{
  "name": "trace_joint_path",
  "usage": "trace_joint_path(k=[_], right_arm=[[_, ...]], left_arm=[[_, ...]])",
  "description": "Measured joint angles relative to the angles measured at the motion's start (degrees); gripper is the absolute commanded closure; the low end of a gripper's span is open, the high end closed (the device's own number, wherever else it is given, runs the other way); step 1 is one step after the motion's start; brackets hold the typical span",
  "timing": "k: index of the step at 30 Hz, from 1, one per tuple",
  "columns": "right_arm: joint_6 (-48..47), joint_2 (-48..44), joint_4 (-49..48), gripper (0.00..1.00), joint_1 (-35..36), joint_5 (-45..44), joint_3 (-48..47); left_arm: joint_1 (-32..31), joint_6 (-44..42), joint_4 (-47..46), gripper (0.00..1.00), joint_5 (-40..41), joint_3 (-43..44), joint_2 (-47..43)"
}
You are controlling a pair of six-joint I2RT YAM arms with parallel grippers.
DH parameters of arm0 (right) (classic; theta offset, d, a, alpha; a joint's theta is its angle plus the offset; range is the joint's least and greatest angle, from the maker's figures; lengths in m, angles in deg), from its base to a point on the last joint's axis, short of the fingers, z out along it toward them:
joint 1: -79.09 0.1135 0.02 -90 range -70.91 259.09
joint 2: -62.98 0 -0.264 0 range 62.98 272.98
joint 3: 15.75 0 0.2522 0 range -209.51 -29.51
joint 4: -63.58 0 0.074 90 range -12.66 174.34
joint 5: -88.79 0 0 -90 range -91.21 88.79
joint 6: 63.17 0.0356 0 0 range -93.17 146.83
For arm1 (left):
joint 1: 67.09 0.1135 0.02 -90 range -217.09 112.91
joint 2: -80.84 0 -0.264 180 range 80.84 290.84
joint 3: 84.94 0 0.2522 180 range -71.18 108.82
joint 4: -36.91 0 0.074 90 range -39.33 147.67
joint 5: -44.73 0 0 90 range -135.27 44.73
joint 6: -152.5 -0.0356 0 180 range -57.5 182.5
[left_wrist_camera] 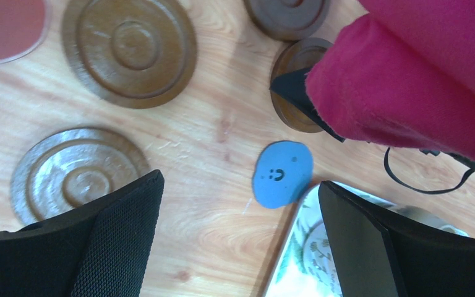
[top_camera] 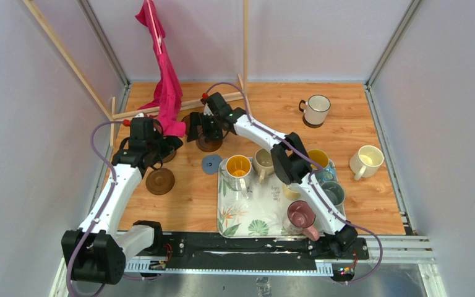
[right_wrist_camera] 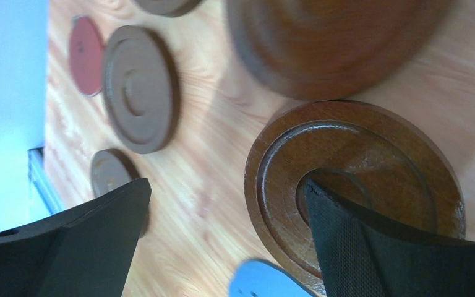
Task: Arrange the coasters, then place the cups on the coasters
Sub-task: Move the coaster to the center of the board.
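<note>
You look down on a wooden table (top_camera: 272,102). At its near edge lies a leaf-patterned tray (top_camera: 247,216), and everything here is placed from that tray. A pink cloth (top_camera: 168,93) hangs down beyond the tray's far left corner. The left arm (top_camera: 114,198) reaches out well to the left of the tray. The left fingers (left_wrist_camera: 117,229) are spread wide above the table with nothing gripped. The right arm (top_camera: 297,167) crosses over the tray's right side to a spot just beyond its far left corner. The right fingers (right_wrist_camera: 371,247) are also spread wide and grip nothing. One of them is over a brown coaster (right_wrist_camera: 359,161), and you cannot tell whether it touches. Six cups stand on the tray: an orange-yellow cup (top_camera: 238,167) at the far left corner, a beige cup (top_camera: 263,162) beside it, a blue cup (top_camera: 317,158) at the far right, a pale yellow cup partly hidden under the right arm, a grey cup (top_camera: 333,193) on the right edge and a maroon-pink cup (top_camera: 301,215) at the near right corner. A cream cup (top_camera: 367,161) stands on the table to the right of the tray. A white cup (top_camera: 316,109) with a dark rim stands on the table well beyond the tray's far right corner. More brown coasters (left_wrist_camera: 130,49) lie flat to the left of the tray, with a red coaster (left_wrist_camera: 6,31) farthest from it. A grey-blue coaster (left_wrist_camera: 281,173) lies just beside the tray's far left corner.
</note>
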Motion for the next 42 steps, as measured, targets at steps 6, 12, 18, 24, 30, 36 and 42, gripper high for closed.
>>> trace_joint_path(k=[6, 12, 18, 24, 30, 36, 42], right_arm=[[2.23, 3.34, -2.84, 0.00, 3.19, 5.25, -3.96], [2.21, 1.73, -3.89, 0.00, 3.82, 7.61, -0.68], [1.79, -1.09, -2.84, 0.00, 3.08, 8.96, 1.33], [0.11, -8.85, -1.95, 0.00, 1.99, 8.37, 6.80], [-2.54, -17.35, -1.22, 0.00, 0.20, 4.72, 16.37], [-4.09, -20.00, -0.92, 0.00, -0.46, 0.90, 25.90], [-5.75, -26.36, 0.46, 0.00, -1.49, -3.72, 36.72]], left_arm=[[0.11, -0.09, 3.45, 0.00, 2.51, -2.40, -2.45], [0.11, -0.33, 4.52, 0.00, 2.16, -3.96, -6.14], [0.11, -0.31, 4.48, 0.00, 0.52, -4.50, -7.10], [0.11, -0.28, 3.98, 0.00, -0.70, -5.20, -7.28], [0.11, -0.07, 3.32, 0.00, -1.95, -7.08, -7.28], [0.11, -0.04, 3.10, 0.00, -3.85, -7.52, -7.28], [-1.49, -0.42, 1.40, 0.00, -6.88, -9.22, -7.04]])
